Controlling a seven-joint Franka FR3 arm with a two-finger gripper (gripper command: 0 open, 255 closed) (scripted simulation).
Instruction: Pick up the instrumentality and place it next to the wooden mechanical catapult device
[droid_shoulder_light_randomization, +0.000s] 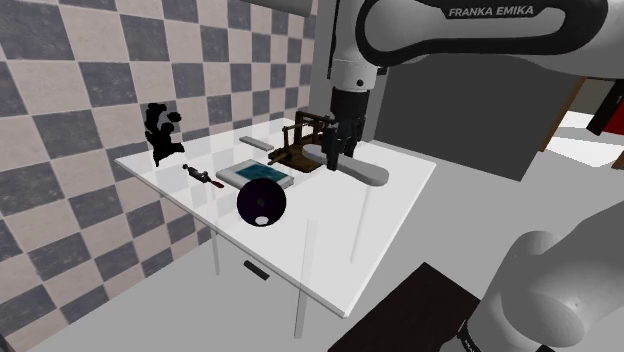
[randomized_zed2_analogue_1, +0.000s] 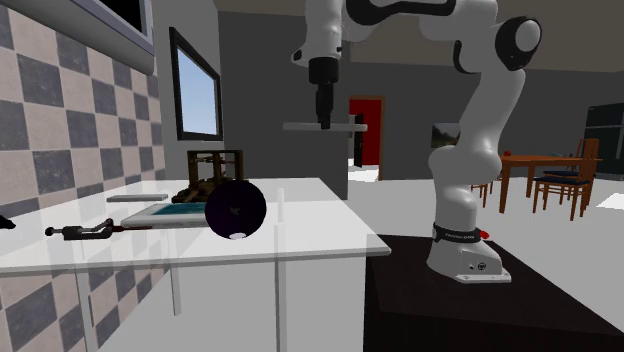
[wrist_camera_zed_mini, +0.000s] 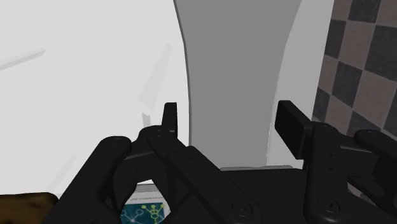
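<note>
Arm: the white Franka arm (randomized_zed2_analogue_1: 470, 120) rises from its stand and bends over the table's end.
Table: a white table (droid_shoulder_light_randomization: 400, 195). Its widest bare stretch lies between the catapult and the corner towards the stand. The checkered wall runs along the far long edge.
Grey bar: a plain grey bar (randomized_zed2_analogue_1: 340, 126) hangs level in the air, well above the tabletop. In the shoulder view (droid_shoulder_light_randomization: 362, 170) it sits just to the right of the catapult.
Gripper: the black gripper (randomized_zed2_analogue_1: 322, 120) points straight down. Its jaws stand wide and seem to pinch the grey bar across its width, though the wrist view leaves the contact unclear.
Catapult: the wooden catapult (droid_shoulder_light_randomization: 300, 145) stands upright near the wall edge.
Ball: a dark purple ball (droid_shoulder_light_randomization: 262, 205) sits just beside the teal slab, on its open-edge side.
Teal slab: a flat teal-faced slab (droid_shoulder_light_randomization: 258, 175) lies just before the catapult — the wrist view catches its corner (wrist_camera_zed_mini: 149, 213) under the fingers.
Small tool: a dark red-and-black tool (droid_shoulder_light_randomization: 197, 177) lies apart, towards the shoulder view's left.
Views: the second exterior view shows the gap under the bar — the shoulder view flattens it.
</note>
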